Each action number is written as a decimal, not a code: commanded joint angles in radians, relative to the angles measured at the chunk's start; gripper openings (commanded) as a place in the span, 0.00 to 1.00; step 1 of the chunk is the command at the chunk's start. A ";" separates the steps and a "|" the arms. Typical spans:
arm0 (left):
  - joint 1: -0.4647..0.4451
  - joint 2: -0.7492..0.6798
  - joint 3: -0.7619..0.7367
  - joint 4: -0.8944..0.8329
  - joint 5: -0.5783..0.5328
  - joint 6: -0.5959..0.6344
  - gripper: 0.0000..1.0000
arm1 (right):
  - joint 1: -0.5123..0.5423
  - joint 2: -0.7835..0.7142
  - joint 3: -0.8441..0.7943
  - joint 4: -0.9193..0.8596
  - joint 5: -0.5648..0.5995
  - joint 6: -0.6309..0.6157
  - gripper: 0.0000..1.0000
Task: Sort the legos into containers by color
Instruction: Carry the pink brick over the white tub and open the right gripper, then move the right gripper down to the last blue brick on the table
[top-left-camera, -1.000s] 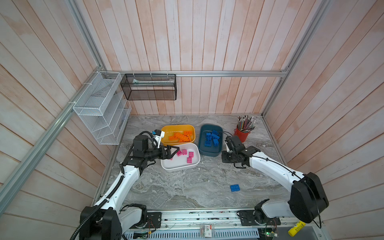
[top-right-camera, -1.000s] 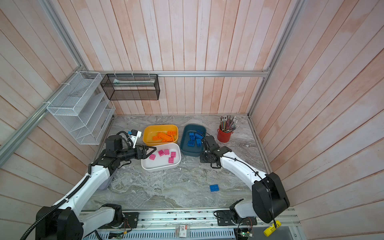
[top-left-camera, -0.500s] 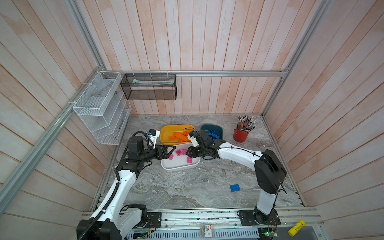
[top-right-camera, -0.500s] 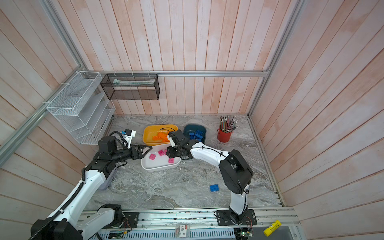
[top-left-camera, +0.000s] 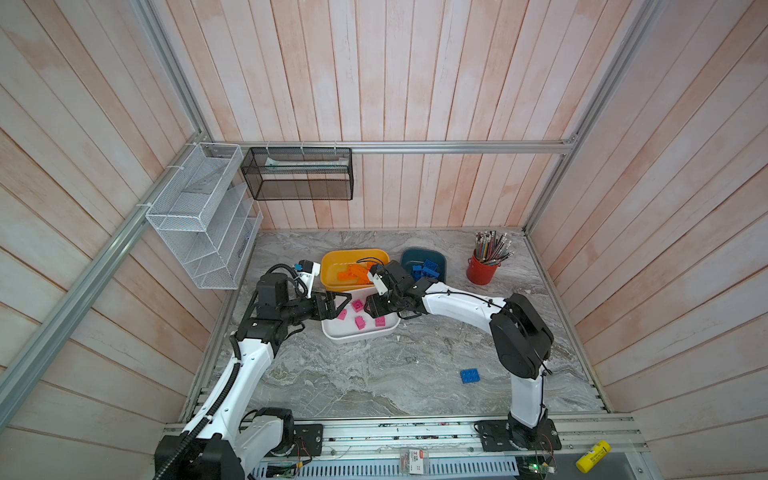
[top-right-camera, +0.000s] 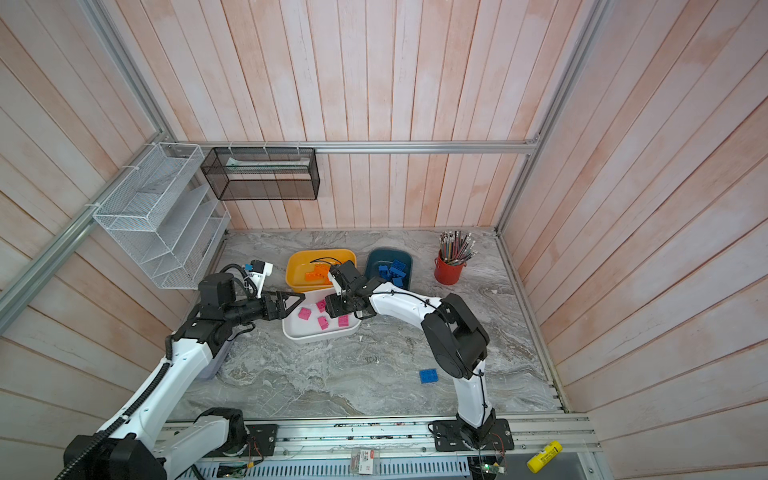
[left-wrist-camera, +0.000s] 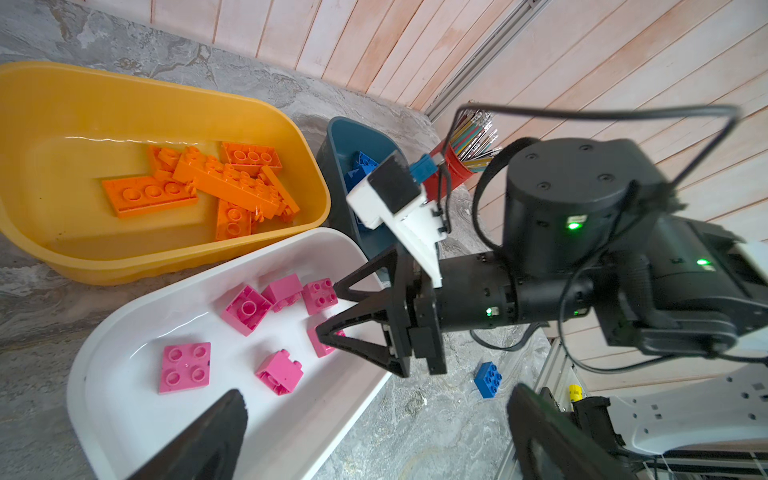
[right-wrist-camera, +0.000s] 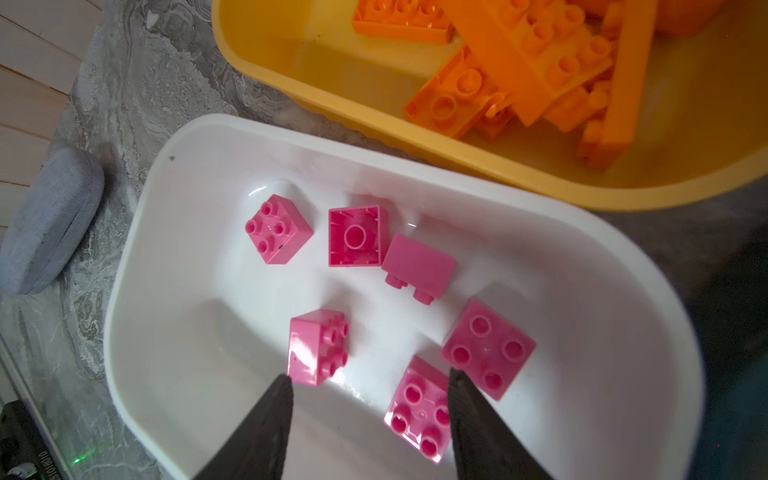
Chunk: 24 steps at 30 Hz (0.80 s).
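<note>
Legible printed characters on the black part at the lower left edge of the right wrist view.

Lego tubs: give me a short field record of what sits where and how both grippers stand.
yellow tub: orange bricks inside
teal tub: blue bricks inside
white tub: six pink bricks, counted in the right wrist view
unsorted: one blue brick on the table, apart from the tubs
left gripper: open, over one end of the white tub
right gripper: jaws apart over the white tub, nothing clamped

Left rear tub (top-left-camera: 336, 266) beside right rear tub (top-left-camera: 415, 254); front tub (top-left-camera: 353, 336) before left one; bricks (top-left-camera: 360, 322) in all; lone brick (top-left-camera: 470, 375) on table (top-left-camera: 374, 374), front right.
</note>
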 joint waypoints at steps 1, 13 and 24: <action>0.007 -0.002 -0.011 0.014 0.018 0.012 1.00 | -0.022 -0.159 -0.049 -0.091 0.099 -0.036 0.63; -0.071 0.007 -0.054 0.105 0.075 -0.074 1.00 | -0.059 -0.663 -0.488 -0.450 0.301 0.265 0.68; -0.205 0.057 -0.081 0.196 0.067 -0.130 1.00 | -0.040 -0.863 -0.738 -0.507 0.304 0.667 0.73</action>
